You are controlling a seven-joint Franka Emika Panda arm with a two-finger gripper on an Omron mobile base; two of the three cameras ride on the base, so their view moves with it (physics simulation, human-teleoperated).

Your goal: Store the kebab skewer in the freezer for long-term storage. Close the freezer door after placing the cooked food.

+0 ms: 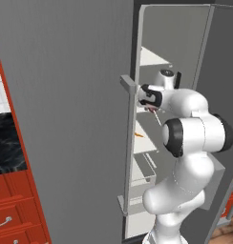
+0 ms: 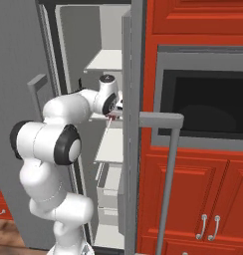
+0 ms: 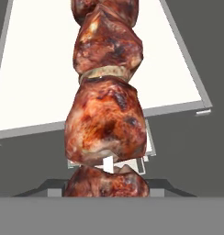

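End effector (image 1: 150,107) gripping kebab skewer (image 3: 106,114), inside open freezer (image 2: 111,60)

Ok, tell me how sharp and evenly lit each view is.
Hand view: kebab skewer looms very close, its meat texture soft and smeared. Left base view: flat, even light on the freezer door, no glare. Right base view: equally flat, the freezer's side wall dimmer than the back.

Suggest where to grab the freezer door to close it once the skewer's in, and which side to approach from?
Take the freezer door by its vertical bar handle, around mid-height. It stands proud of the panel near the free edge, so approach from the outer face and close across the bar.
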